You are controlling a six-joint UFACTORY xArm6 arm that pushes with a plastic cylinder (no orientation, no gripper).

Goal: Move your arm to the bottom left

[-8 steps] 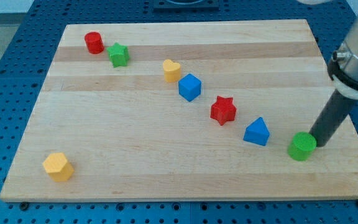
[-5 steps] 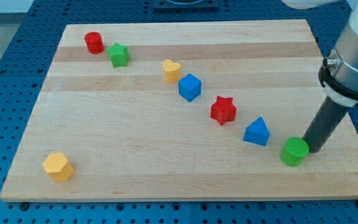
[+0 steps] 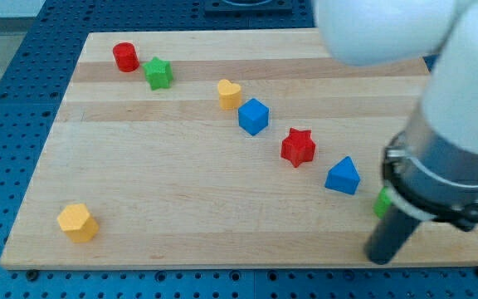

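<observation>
My tip (image 3: 378, 259) rests on the wooden board (image 3: 181, 199) near its bottom right edge, below and to the right of the blue triangular block (image 3: 343, 176). The arm's body covers most of the green cylinder (image 3: 381, 202); only a sliver shows just left of the rod. The yellow hexagonal block (image 3: 78, 222) lies far off at the bottom left.
A diagonal row runs from the top left toward the lower right: red cylinder (image 3: 124, 56), green star (image 3: 158, 73), yellow heart (image 3: 229, 94), blue cube (image 3: 254, 116), red star (image 3: 298, 147). The large white arm fills the view's right side.
My tip has moved down and to the left past the green cylinder, which shifted slightly left earlier. The arm now looms much larger in the view. Other blocks have not moved.
</observation>
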